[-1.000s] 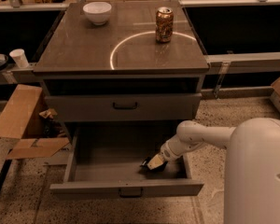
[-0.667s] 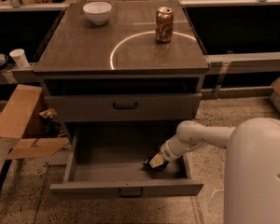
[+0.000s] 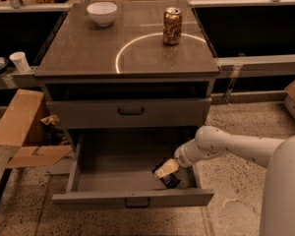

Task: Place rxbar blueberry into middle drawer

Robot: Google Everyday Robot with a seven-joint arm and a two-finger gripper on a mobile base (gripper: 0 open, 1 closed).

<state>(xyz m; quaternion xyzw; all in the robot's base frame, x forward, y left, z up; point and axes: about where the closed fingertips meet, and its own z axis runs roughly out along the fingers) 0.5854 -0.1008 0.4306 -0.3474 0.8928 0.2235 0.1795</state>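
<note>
Inside the grey metal middle drawer [image 3: 88, 198], at its right front, my gripper [image 3: 165, 171] stays at the flat navy rxbar blueberry [image 3: 170, 182]; its hold I cannot tell.

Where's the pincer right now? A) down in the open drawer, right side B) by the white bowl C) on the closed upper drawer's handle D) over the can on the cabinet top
A: the pincer sits low inside the open middle drawer, right side, at the rxbar blueberry.
</note>
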